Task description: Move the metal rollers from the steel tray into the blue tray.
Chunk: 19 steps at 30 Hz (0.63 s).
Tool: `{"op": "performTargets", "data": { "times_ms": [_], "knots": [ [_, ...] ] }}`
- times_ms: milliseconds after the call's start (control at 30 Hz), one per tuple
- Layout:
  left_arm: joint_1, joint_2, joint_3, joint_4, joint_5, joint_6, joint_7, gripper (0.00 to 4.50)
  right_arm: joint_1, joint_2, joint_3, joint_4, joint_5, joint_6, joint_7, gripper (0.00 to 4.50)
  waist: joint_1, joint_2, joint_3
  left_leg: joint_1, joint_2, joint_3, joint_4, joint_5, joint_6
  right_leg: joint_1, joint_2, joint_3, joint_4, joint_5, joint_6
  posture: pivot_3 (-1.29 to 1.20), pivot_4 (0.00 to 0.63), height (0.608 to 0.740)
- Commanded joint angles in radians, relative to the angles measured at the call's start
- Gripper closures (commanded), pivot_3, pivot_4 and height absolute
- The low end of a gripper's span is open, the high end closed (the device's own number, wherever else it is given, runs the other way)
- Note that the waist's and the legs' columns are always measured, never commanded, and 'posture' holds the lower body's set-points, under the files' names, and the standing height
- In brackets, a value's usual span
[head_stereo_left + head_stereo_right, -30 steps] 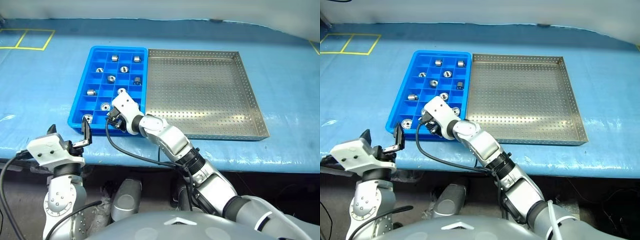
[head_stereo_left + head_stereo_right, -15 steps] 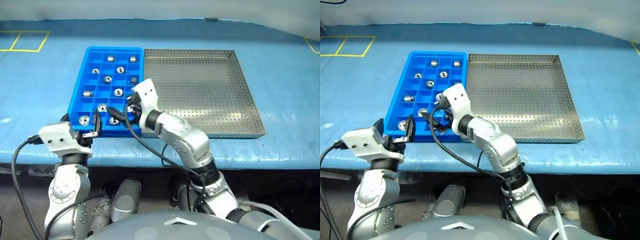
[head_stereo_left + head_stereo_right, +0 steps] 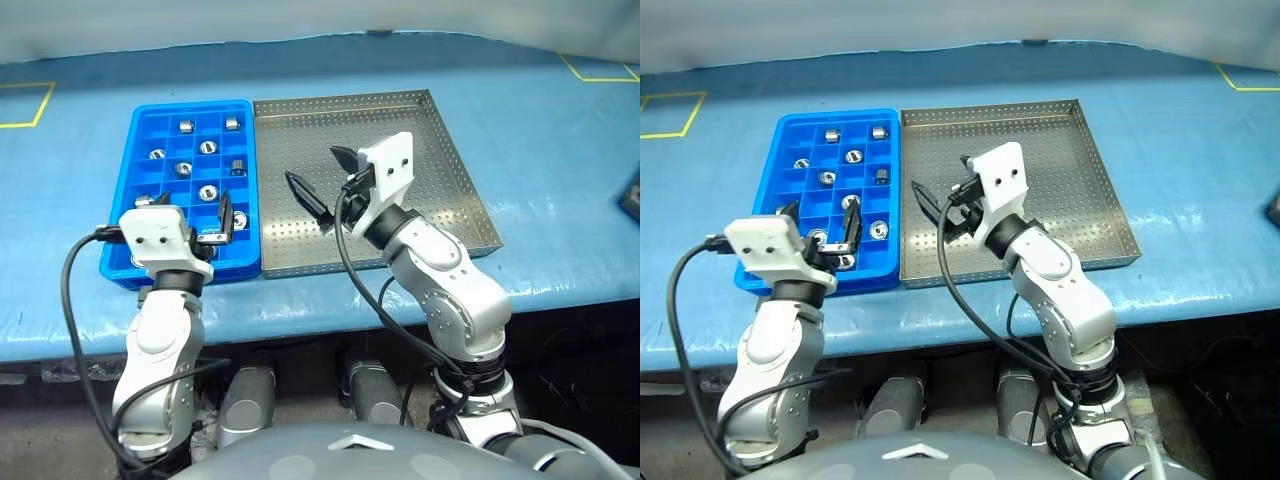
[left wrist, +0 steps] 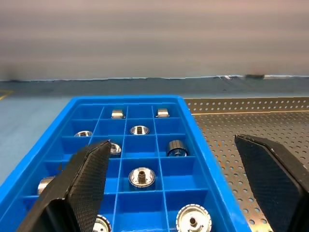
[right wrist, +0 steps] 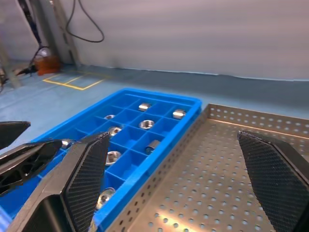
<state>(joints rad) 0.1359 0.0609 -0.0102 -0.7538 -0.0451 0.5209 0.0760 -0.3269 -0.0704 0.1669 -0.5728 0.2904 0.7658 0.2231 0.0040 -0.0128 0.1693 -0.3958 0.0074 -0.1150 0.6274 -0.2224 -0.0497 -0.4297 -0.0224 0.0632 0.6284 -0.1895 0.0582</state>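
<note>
Lifted clear of the bright blue plastic compartment tray (image 3: 128, 200), where it was reaching a second ago, the right claw (image 3: 322, 180) now hangs over the large grey perforated steel tray (image 3: 440, 170), its two black fingers spread wide and holding nothing. Across the tray divide, the left claw (image 3: 190, 212) has come forward over the blue tray's near end, its fingers also fully apart and empty. Small shiny silver metal rollers (image 4: 141, 177) sit singly in the blue tray's square compartments, scattered from the far row to the near one; the wrist view shows some lying on their sides and others standing with the central hole facing up. No roller can be made out on the perforated base of the steel tray. Both trays lie side by side, edges touching, on a blue-covered surface (image 3: 540, 120) marked with yellow tape lines (image 3: 25, 105) towards the far corners.
</note>
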Motion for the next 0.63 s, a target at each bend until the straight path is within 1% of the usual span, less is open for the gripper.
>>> {"op": "performTargets", "data": {
  "times_ms": [33, 200, 400, 633],
  "knots": [
    [-0.048, 0.005, -0.038, 0.024, 0.077, 0.004, 0.032, 0.0, 0.0, 0.0, -0.008, -0.027, -0.025, -0.043, -0.03, 0.02, -0.008, 0.0, 0.0, 0.0, 0.0, 0.0, 0.0, 0.0, 0.0, 0.0, 0.0, 0.0, 0.0, 0.0, 0.0, 0.09, 0.15, 0.74],
    [-0.117, -0.008, -0.045, 0.07, 0.107, -0.005, 0.04, 0.0, -0.004, 0.003, -0.01, -0.012, -0.041, -0.087, -0.041, 0.02, -0.017, 0.0, 0.0, 0.0, 0.0, 0.0, 0.0, 0.0, 0.0, 0.0, 0.0, 0.001, 0.0, 0.0, 0.001, 0.08, 0.15, 0.74],
    [-0.147, -0.015, -0.026, 0.087, 0.084, -0.033, 0.016, 0.0, -0.004, 0.005, -0.007, 0.01, -0.054, -0.127, -0.046, 0.02, -0.018, 0.0, 0.0, 0.0, 0.0, 0.0, 0.0, 0.0, 0.0, 0.0, 0.0, 0.001, 0.0, 0.001, 0.001, 0.09, 0.15, 0.74],
    [-0.162, -0.043, 0.027, 0.077, 0.036, -0.016, 0.003, 0.0, -0.01, 0.007, -0.012, 0.025, -0.058, -0.156, -0.05, 0.02, -0.016, 0.0, 0.0, 0.0, 0.0, 0.0, 0.001, 0.0, 0.0, 0.001, 0.0, 0.001, 0.0, 0.001, 0.001, 0.1, 0.15, 0.74]
  ]
}}
